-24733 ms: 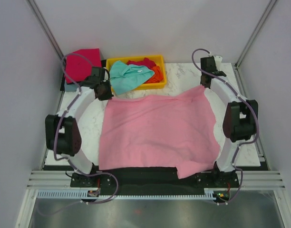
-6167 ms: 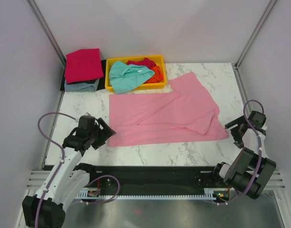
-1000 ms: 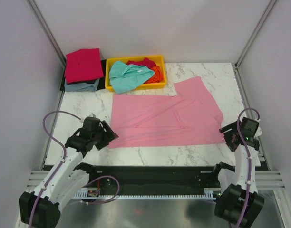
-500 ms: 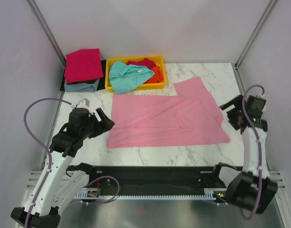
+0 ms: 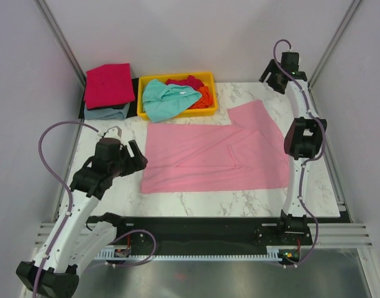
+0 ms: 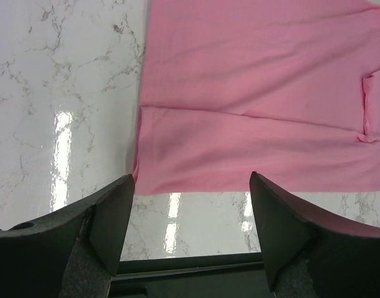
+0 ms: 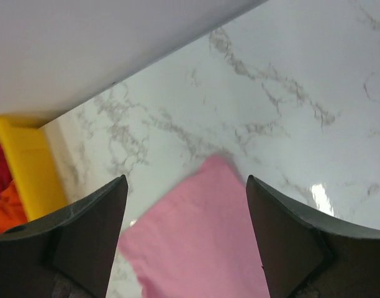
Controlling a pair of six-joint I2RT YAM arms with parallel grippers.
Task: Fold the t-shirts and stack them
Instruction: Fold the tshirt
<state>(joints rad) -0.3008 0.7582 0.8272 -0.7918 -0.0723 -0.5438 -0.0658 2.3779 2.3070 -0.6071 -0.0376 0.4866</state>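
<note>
Your light pink t-shirt [image 5: 215, 155] lies flat mid-worktop, long axis running left to right, doubled over with a crease along its length. Its left edge is straight. At the right, one flap angles off toward the far right corner. Which end is the neck, you can't tell.

Left tool [image 6: 190, 180]: jaws spread wide, nothing in them, looking down on the shirt's near-left corner. Whether it touches the cloth is unclear. Right tool [image 7: 184, 180]: jaws also apart and empty, up at the far right over the tip of that flap.

Far left: folded crimson tee [image 5: 108, 84] on top of a grey-blue tee [image 5: 106, 113], which is mostly hidden. Just right of them is the yellow tray [image 5: 208, 76] with the teal tee [image 5: 168, 99] spilling over its near rim. The red tee [image 5: 187, 82] and orange tee [image 5: 205, 96] are bunched behind it, partly covered.

The worktop [image 5: 208, 198] is white marble with grey veins, glossy with glare spots. Plain pale walls, metal frame posts at the corners.
</note>
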